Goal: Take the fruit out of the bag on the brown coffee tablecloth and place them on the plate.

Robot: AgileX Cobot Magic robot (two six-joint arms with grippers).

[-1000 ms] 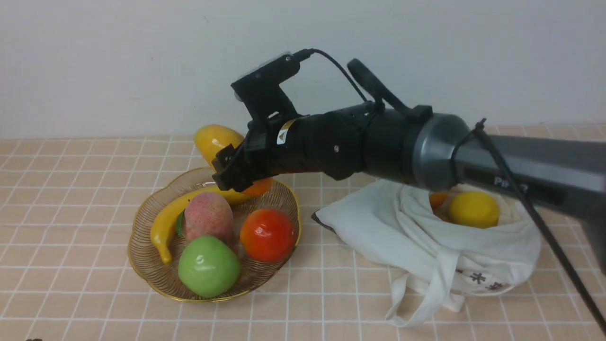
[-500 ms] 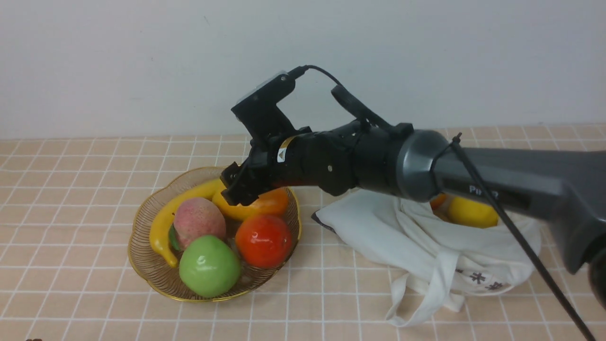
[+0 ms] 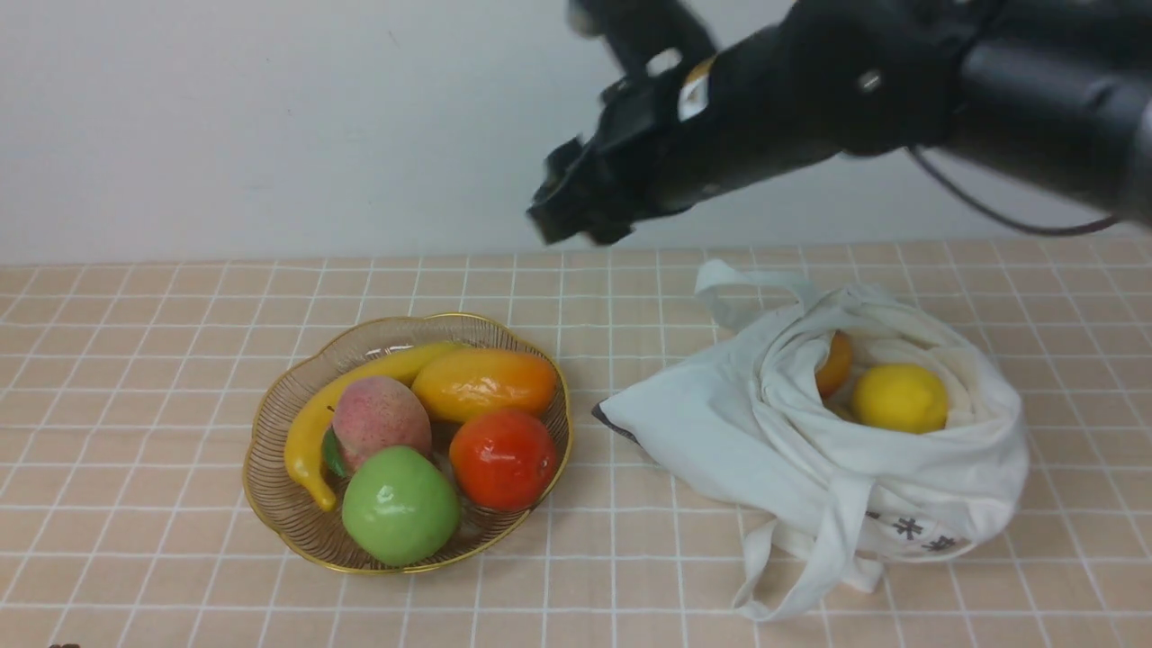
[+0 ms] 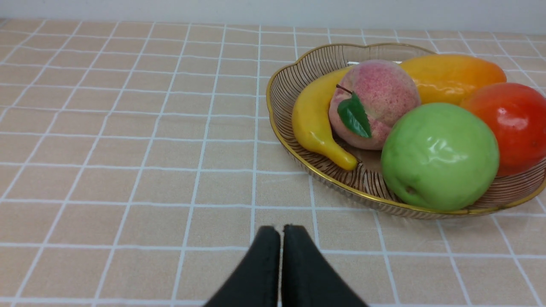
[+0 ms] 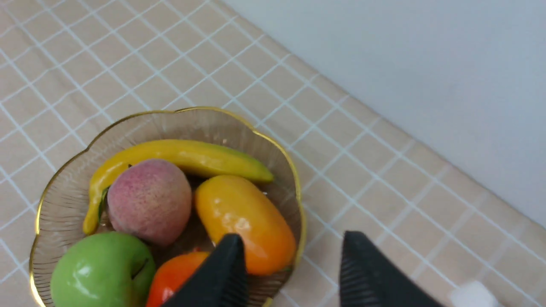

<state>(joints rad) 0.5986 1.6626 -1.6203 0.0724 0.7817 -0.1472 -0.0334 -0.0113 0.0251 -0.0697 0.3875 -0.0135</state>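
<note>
The mango [image 3: 484,384] lies in the gold wire plate [image 3: 288,513] on the brown checked tablecloth [image 3: 135,360]. The white bag [image 3: 765,441] lies to the right of the plate, its mouth open. The lemon [image 3: 900,398] and the small orange ball [image 3: 835,364] sit inside the bag. My right gripper [image 3: 576,216] is open and empty, high above the cloth between plate and bag. In the right wrist view its fingers [image 5: 292,243] spread over the mango [image 5: 243,217] and the plate rim [image 5: 187,108]. My left gripper [image 4: 280,232] is shut and empty, low over the cloth near the plate [image 4: 375,44].
The plate also holds a banana [image 3: 315,423], a peach [image 3: 380,418], a green apple [image 3: 399,506] and a red fruit [image 3: 502,459]. One of the bag's strap handles [image 3: 792,567] trails toward the front edge. A white wall stands behind the table.
My right gripper lowered the mango into the plate, let it go, closed partway, and rose up and to the right. The bag is now uncovered.
</note>
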